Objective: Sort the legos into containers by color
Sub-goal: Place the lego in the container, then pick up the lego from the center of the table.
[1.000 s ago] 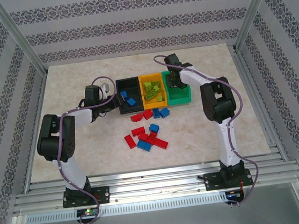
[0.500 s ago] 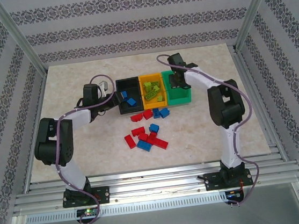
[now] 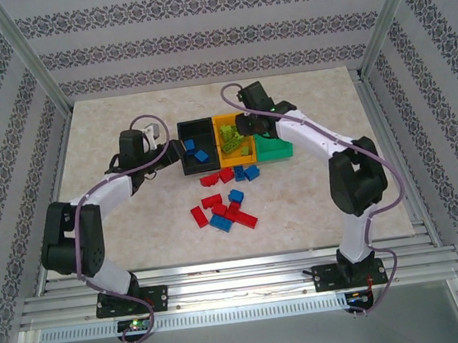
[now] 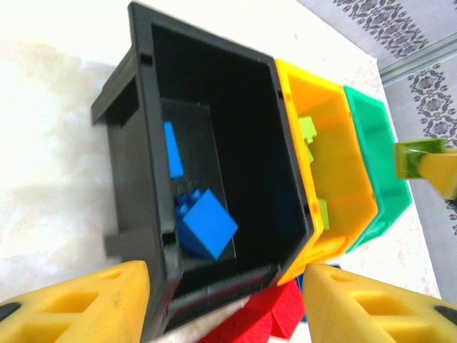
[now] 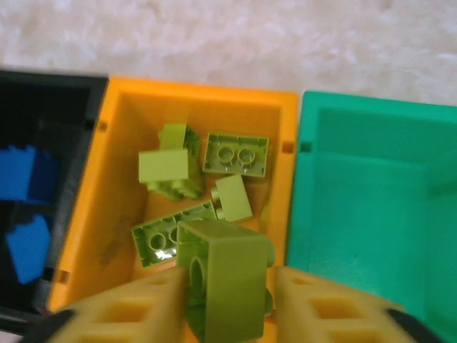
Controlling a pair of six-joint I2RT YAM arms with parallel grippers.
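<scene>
My right gripper [image 3: 246, 128] hangs over the yellow-orange bin [image 3: 230, 119], shut on a lime green lego [image 5: 227, 284]. Several lime legos [image 5: 235, 153] lie in that yellow-orange bin [image 5: 200, 89]. The green bin [image 5: 371, 186] to its right shows a bare floor. My left gripper [image 3: 165, 150] stands open at the left end of the black bin [image 3: 194, 126], nothing between its fingers [image 4: 78, 304]. Blue legos [image 4: 206, 225] lie inside the black bin [image 4: 143, 107]. Red and blue legos [image 3: 225, 209] are scattered on the table in front of the bins.
The three bins stand touching in a row at mid table. A few red legos [image 4: 264, 318] and blue ones [image 3: 250, 171] lie right against the bins' near side. Metal frame posts and patterned walls surround the marble table [image 3: 119, 225].
My right arm has swung left, from over the green bin to over the yellow-orange bin, carrying the lime lego. My left arm has risen a little, staying nearly in place.
</scene>
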